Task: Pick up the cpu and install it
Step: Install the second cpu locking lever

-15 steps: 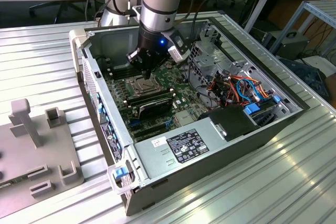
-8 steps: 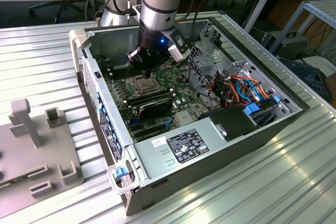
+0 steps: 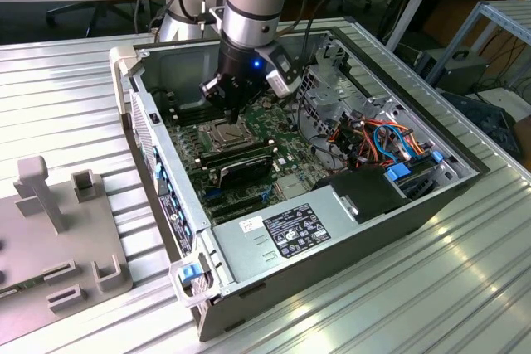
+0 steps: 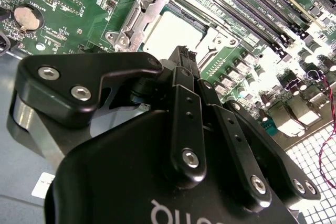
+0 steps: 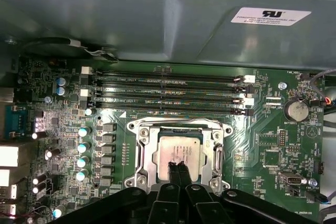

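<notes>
The cpu (image 5: 178, 149) lies flat in the motherboard socket (image 5: 179, 150), a small square chip with a pale silvery-tan face, slightly glossy, with faint print too fine to make out. In the second wrist view the same chip (image 4: 170, 36) shows as a plain light square inside the metal socket frame (image 4: 137, 17), whose screws sit at the corners. The frame surrounds the chip on all sides.

Directly above it hangs the gripper (image 5: 178, 167), its two black fingertips (image 5: 173, 170) pressed together with no gap between them and nothing held (the tips lie over the near edge of the chip in the first wrist view, though whether they touch it I cannot tell). In the exterior view the gripper (image 3: 233, 111) points down into the open computer case (image 3: 332, 230), just over the socket area.

Beside the socket run four long memory slots (image 5: 168, 93), parallel to one another, on the green motherboard (image 5: 262, 145). A round coin battery (image 5: 297, 110) sits near one corner of the board. The case rests on a ribbed metal table (image 3: 431, 304), with a grey fixture (image 3: 58, 238) well apart toward the exterior view's left.
</notes>
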Robot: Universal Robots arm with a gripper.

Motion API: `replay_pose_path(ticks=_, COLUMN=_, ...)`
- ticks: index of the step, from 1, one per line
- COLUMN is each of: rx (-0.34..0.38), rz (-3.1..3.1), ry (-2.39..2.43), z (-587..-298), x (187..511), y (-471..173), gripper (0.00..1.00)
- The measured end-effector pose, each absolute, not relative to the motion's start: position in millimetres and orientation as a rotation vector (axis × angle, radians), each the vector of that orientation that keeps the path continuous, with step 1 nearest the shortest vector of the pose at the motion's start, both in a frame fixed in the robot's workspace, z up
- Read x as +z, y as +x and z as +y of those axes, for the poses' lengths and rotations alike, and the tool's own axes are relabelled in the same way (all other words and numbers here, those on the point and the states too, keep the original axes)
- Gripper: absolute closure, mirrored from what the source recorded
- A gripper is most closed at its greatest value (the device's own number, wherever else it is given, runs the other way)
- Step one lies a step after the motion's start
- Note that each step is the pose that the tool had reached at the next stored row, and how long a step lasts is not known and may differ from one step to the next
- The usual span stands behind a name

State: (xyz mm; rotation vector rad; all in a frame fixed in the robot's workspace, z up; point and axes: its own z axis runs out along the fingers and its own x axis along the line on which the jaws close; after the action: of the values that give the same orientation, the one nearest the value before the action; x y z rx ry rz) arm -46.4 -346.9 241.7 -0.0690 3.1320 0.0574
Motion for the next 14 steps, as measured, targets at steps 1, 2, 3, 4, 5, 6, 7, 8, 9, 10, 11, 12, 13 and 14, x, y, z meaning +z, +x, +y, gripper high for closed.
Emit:
replay_pose_path(ticks=1, rx=0.058, rz=3.132, ry=-0.069, z=-346.9, x=242.0, y=-46.4, gripper=0.89)
replay_pose_path(ticks=2, rx=0.058, rz=3.132, ry=-0.069, z=-346.9, x=242.1, y=-46.4, gripper=0.89)
replay_pose_path(ticks=3, rx=0.058, rz=3.132, ry=-0.069, z=-346.9, x=242.1, y=-46.4, gripper=0.89)
replay_pose_path(ticks=4, rx=0.058, rz=3.132, ry=-0.069, z=-346.9, x=242.1, y=-46.4, gripper=0.89)
replay_pose_path(ticks=5, rx=0.057, rz=3.132, ry=-0.069, z=-347.4, x=242.3, y=-46.3, gripper=0.89)
replay_pose_path(ticks=6, rx=0.057, rz=3.132, ry=-0.069, z=-347.8, x=242.3, y=-46.1, gripper=0.89)
replay_pose_path(ticks=7, rx=0.057, rz=3.132, ry=-0.068, z=-348.7, x=242.2, y=-45.7, gripper=0.89)
replay_pose_path(ticks=8, rx=0.057, rz=3.132, ry=-0.068, z=-349.4, x=242.2, y=-45.0, gripper=0.89)
replay_pose_path(ticks=9, rx=0.058, rz=3.132, ry=-0.068, z=-349.8, x=242.2, y=-44.6, gripper=0.89)
replay_pose_path(ticks=10, rx=0.057, rz=3.132, ry=-0.068, z=-350.3, x=242.2, y=-44.1, gripper=0.89)
replay_pose_path(ticks=11, rx=0.057, rz=3.132, ry=-0.067, z=-351.1, x=242.2, y=-43.4, gripper=0.89)
replay_pose_path(ticks=12, rx=0.057, rz=3.132, ry=-0.067, z=-351.7, x=242.2, y=-43.0, gripper=0.89)
replay_pose_path(ticks=13, rx=0.057, rz=3.132, ry=-0.067, z=-352.2, x=242.2, y=-42.7, gripper=0.89)
replay_pose_path(ticks=14, rx=0.057, rz=3.132, ry=-0.067, z=-352.9, x=242.2, y=-42.4, gripper=0.89)
